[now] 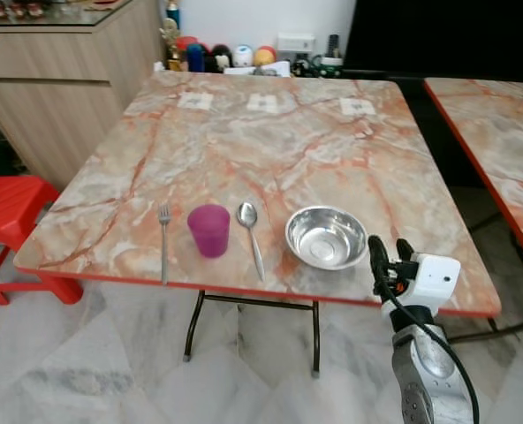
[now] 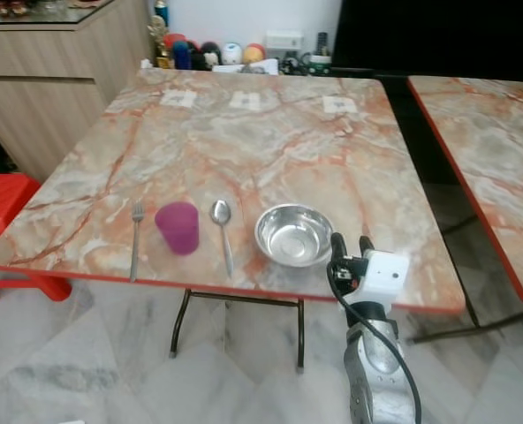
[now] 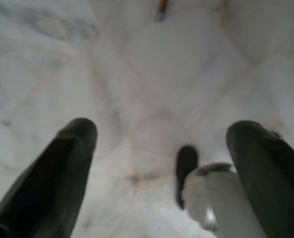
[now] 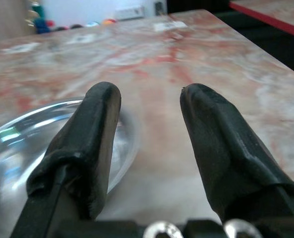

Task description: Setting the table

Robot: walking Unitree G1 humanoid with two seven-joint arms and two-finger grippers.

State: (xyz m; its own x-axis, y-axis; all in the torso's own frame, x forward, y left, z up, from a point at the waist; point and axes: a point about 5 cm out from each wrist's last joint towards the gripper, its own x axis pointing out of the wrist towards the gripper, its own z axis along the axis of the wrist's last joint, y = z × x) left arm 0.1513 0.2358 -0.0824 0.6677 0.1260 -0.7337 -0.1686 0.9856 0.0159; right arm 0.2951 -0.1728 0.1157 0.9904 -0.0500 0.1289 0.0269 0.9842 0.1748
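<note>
Table: I saw a marble-patterned table (image 1: 270,150) with an orange-red edge in front of the rig; a second one of the same pattern (image 1: 500,132) stood a narrow gap away to the right.
Place setting: along the near edge, from my left, I logged a fork (image 1: 163,240), a purple cup (image 1: 209,230), a spoon (image 1: 251,233) and a steel bowl (image 1: 326,237).
Fork: lay flat, tines pointing away from me, near the cup but apart from it.
Purple cup: stood upright between fork and spoon, touching neither.
Spoon: lay flat, bowl end away from me, handle towards the table edge.
Steel bowl: stood upright and empty, right of the spoon, close to the near edge.
Right gripper (image 1: 390,257): hovered at the table's near edge, just beside the bowl on its right; the fingers (image 4: 221,144) were spread with nothing between them, and the bowl rim (image 4: 47,134) showed behind one of them in the wrist view.
Left gripper (image 3: 164,158): hung over the pale marble floor (image 3: 137,74), fingers apart and gripping nothing.
Surroundings: a red plastic stool (image 1: 10,216) stood to the left of the table, a wooden cabinet (image 1: 63,79) beyond it, and small toys and bottles (image 1: 217,55) sat past the table's far edge.
</note>
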